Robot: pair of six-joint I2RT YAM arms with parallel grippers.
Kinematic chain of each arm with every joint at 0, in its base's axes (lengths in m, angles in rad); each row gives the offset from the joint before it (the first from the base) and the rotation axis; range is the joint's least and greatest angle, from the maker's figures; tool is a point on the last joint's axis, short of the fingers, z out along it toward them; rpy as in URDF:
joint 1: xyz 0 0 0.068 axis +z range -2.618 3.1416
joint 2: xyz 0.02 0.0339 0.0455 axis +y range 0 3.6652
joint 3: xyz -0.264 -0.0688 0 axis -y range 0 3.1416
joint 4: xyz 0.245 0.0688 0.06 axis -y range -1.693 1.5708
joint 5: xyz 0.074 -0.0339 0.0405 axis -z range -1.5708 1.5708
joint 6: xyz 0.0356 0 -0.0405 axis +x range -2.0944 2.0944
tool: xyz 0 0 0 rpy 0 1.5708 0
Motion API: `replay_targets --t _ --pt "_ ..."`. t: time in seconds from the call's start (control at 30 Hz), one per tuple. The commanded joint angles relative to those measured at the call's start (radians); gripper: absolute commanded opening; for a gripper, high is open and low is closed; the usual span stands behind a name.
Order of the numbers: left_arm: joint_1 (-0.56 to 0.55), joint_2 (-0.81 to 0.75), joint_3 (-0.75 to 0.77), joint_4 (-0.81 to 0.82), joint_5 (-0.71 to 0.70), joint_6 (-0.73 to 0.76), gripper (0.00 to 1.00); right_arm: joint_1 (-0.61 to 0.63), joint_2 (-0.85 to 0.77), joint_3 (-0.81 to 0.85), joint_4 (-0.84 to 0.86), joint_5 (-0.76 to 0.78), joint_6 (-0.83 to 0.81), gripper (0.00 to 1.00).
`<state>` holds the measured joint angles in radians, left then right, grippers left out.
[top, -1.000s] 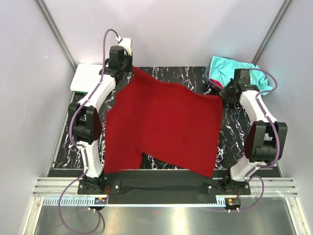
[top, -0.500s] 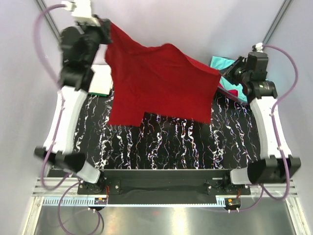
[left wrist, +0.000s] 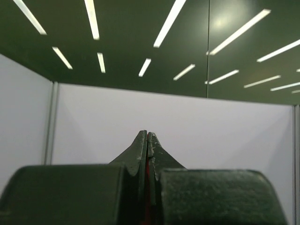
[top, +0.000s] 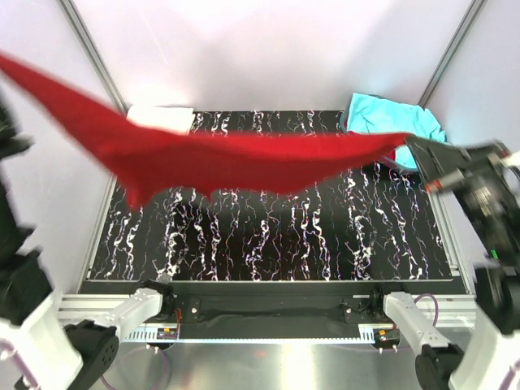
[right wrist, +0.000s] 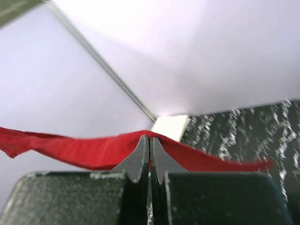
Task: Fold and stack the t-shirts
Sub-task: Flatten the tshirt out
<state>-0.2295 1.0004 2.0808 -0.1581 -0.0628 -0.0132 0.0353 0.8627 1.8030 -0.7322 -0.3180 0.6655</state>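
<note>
The dark red t-shirt (top: 244,162) hangs stretched in the air above the mat, running from the upper left edge to the right. My right gripper (top: 416,149) is shut on its right end; the right wrist view shows the cloth (right wrist: 70,150) pinched at the tips of that gripper (right wrist: 149,137). My left gripper (left wrist: 147,133) is shut, with a sliver of red cloth (left wrist: 147,187) between the jaws, and points up at the ceiling. It is outside the top view. The turquoise t-shirt (top: 390,118) lies crumpled at the back right. A white folded t-shirt (top: 162,118) lies at the back left.
The black marbled mat (top: 284,236) covers the table. Pale booth walls with metal posts (top: 89,49) enclose the sides and back. The left arm (top: 12,203) is blurred at the left edge. The arm bases and a metal rail (top: 268,313) run along the near edge.
Both arms swung up and outward. The red shirt went from hanging as a sheet at the back to a flat, taut band high over the mat. The left gripper left the top view.
</note>
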Motion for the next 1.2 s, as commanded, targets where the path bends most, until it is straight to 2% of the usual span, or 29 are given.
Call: replay_targets --t 0.0,0.13,0.23,0.33,0.47,0.57,0.67,0.7,0.8,0.93,1.17 --pt "-0.013 -0.017 0.039 0.031 -0.040 0.050 0.00 0.002 -0.019 0.047 -0.032 -0.036 0.051 0.00" --pt "-0.060 0.027 0.077 0.040 -0.046 0.071 0.00 0.002 0.011 0.070 -0.050 -0.009 0.074 0.00" --pt "-0.064 0.096 0.049 0.042 -0.054 0.076 0.00 0.000 0.044 0.009 -0.062 0.040 0.066 0.00" --pt "-0.064 0.151 -0.037 0.064 -0.046 0.076 0.00 0.003 0.068 -0.135 -0.023 0.086 0.059 0.00" --pt "-0.060 0.283 -0.276 0.123 0.006 0.084 0.00 0.003 0.090 -0.452 0.179 0.157 0.068 0.00" --pt "-0.051 0.418 -0.423 0.191 0.024 0.085 0.00 0.002 0.146 -0.612 0.353 0.204 0.042 0.00" --pt "-0.027 0.529 -0.514 0.288 0.055 0.049 0.00 0.000 0.248 -0.701 0.471 0.259 -0.021 0.00" --pt "-0.022 0.616 -0.548 0.314 0.057 0.036 0.00 0.000 0.304 -0.714 0.493 0.302 -0.058 0.00" --pt "0.001 0.794 -0.529 0.344 0.104 -0.027 0.00 -0.009 0.421 -0.752 0.579 0.373 -0.093 0.00" --pt "0.013 0.972 -0.400 0.336 0.127 -0.076 0.00 -0.029 0.565 -0.729 0.619 0.404 -0.121 0.00" --pt "0.022 1.129 -0.240 0.330 0.156 -0.168 0.00 -0.069 0.694 -0.631 0.594 0.378 -0.125 0.00"
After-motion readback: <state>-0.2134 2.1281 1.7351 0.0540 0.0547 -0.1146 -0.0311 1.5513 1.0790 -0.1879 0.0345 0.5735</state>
